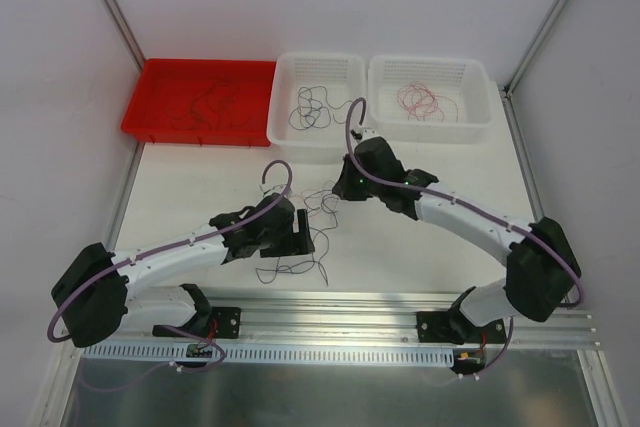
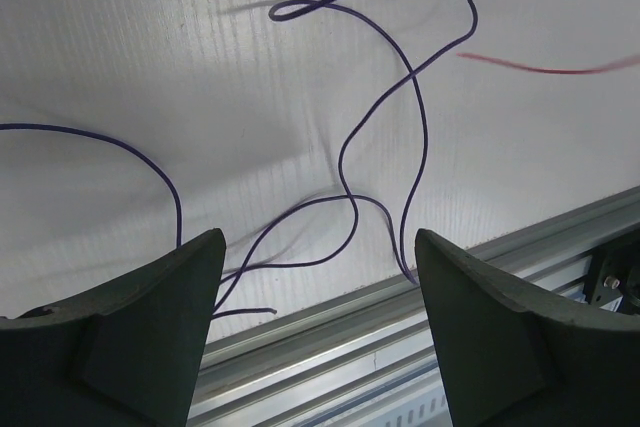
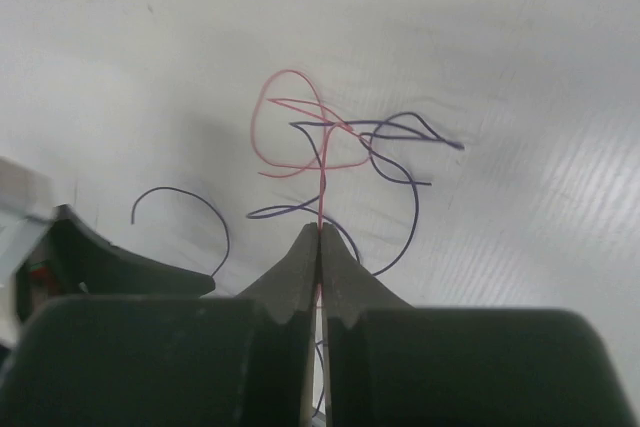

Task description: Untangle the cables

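Right gripper (image 3: 320,230): jaws pressed together at lower centre of the right wrist view, pinching one red cable (image 3: 322,197) that loops among purple strands above. Left gripper (image 2: 318,247): fingers spread wide, holding nothing, over purple cables (image 2: 413,77) lying on the table. Top view: a loose tangle (image 1: 318,209) lies mid-frame between both grippers. Sorted strands lie in the red tray (image 1: 135,117), the middle basket (image 1: 300,147) and the right basket (image 1: 430,130) along the upper edge.

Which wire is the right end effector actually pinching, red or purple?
The red wire: it runs straight into the shut right end effector, while the purple strands loop beside it unclamped.
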You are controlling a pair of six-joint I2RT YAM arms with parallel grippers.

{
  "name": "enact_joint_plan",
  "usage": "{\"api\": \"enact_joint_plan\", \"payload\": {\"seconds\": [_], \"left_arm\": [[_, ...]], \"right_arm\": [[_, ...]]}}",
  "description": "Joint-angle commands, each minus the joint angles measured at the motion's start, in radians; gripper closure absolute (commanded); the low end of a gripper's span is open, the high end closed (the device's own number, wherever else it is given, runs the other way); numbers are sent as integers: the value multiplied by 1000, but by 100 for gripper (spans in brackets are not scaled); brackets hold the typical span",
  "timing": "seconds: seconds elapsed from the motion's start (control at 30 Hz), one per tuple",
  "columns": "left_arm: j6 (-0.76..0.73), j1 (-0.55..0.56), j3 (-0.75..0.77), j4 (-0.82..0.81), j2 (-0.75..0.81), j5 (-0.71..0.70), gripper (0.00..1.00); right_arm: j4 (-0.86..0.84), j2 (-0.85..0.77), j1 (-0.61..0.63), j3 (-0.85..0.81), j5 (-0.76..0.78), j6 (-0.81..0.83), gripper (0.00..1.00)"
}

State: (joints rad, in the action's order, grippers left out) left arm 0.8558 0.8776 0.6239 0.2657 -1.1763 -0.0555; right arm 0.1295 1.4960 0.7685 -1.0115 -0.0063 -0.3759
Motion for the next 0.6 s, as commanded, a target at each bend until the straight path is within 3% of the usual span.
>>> {"api": "enact_joint_plan", "payload": {"seconds": [0.0,0.13,0.4,0.57], "left_arm": [[-8,8,25,-19,3,13,23],[-32,8,62,-20,-22,11,23],[-176,8,207,-34,-170,-18,30],[-179,9,264,-75,-262,-59,37]], "right_arm": [[117,-134,6,-119,98,107,99],[251,-190,6,-182,135,201,99],[294,-273,5,-174,138,232,99],[294,-299,6,-157,141,229,99]]}}
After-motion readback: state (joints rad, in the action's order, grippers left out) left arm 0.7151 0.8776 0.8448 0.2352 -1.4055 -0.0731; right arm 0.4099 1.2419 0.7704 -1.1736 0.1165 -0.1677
